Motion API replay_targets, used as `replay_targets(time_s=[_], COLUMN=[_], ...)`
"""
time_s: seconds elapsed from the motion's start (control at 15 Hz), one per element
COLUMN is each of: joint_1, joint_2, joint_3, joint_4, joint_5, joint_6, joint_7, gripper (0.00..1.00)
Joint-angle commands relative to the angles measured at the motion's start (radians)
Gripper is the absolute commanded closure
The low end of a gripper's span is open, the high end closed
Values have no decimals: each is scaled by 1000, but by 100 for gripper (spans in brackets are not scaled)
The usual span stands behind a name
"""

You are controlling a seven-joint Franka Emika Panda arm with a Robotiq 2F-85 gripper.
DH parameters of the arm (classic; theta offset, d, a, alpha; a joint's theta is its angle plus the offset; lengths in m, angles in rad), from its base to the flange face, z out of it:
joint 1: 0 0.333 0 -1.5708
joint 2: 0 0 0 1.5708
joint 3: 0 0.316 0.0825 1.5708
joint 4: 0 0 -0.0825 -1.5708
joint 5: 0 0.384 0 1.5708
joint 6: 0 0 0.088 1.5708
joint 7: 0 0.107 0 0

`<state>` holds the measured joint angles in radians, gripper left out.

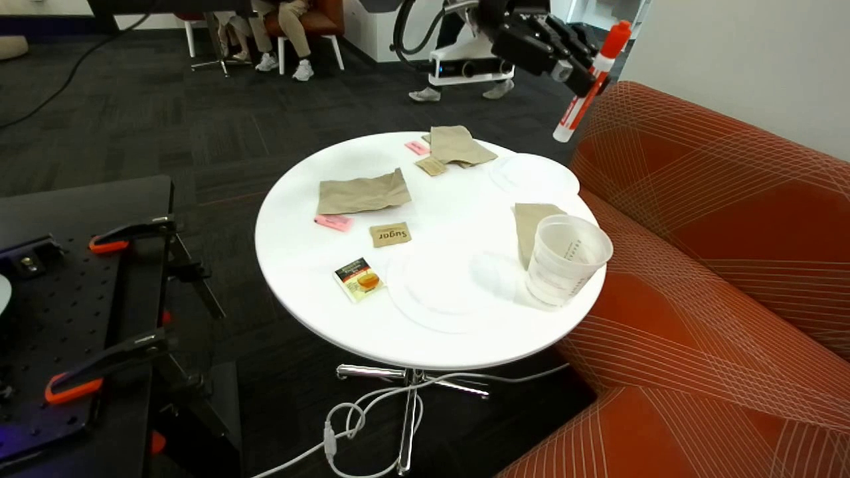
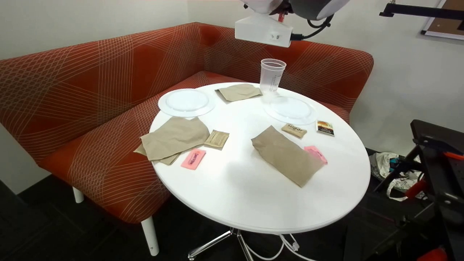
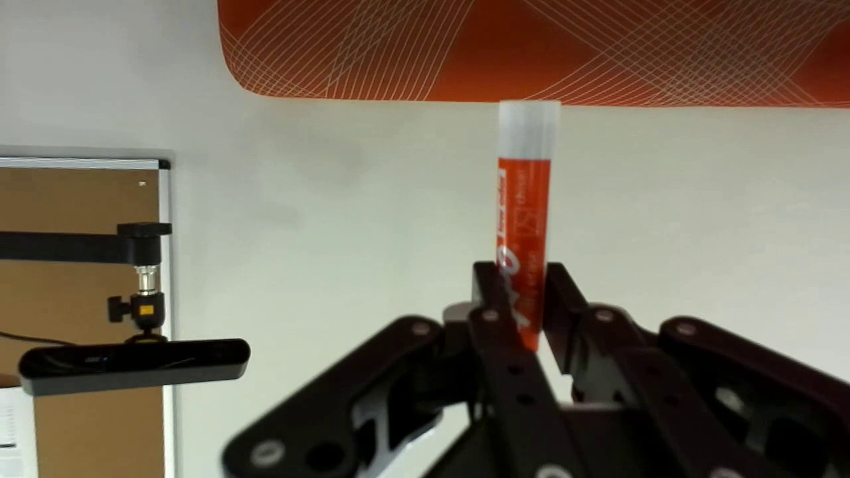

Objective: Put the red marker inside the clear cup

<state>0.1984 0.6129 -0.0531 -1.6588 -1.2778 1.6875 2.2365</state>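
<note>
The red marker (image 1: 599, 66) is a red and white stick with a red cap end and a white end. My gripper (image 1: 586, 81) is shut on it, high above the far side of the table. In an exterior view it is tilted, white end down. In the wrist view the marker (image 3: 524, 219) stands between the fingertips (image 3: 521, 292). A small red piece of the marker (image 2: 281, 17) shows behind the wrist camera housing, which hides the fingers there. The clear cup (image 1: 561, 272) stands upright near the table edge, also in an exterior view (image 2: 271, 76). It is out of the wrist view.
The white round table (image 1: 299, 279) bears clear lids (image 1: 445, 292), brown napkins (image 1: 365, 192), sugar packets (image 1: 390, 234), pink packets (image 1: 333, 222) and a tea packet (image 1: 358, 279). A red patterned sofa (image 1: 697, 299) borders the table beside the cup. A wall stands behind it.
</note>
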Motion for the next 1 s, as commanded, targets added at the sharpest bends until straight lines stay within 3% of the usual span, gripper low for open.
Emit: replay_targets(time_s=[0.0,0.93], joint_1=[-21,-63], joint_2=[54,142], joint_3=[11,22], joint_4=[44,65], joint_5=[-25,5], joint_6=[-54,-46], joint_7=[63,112], gripper=[95,95])
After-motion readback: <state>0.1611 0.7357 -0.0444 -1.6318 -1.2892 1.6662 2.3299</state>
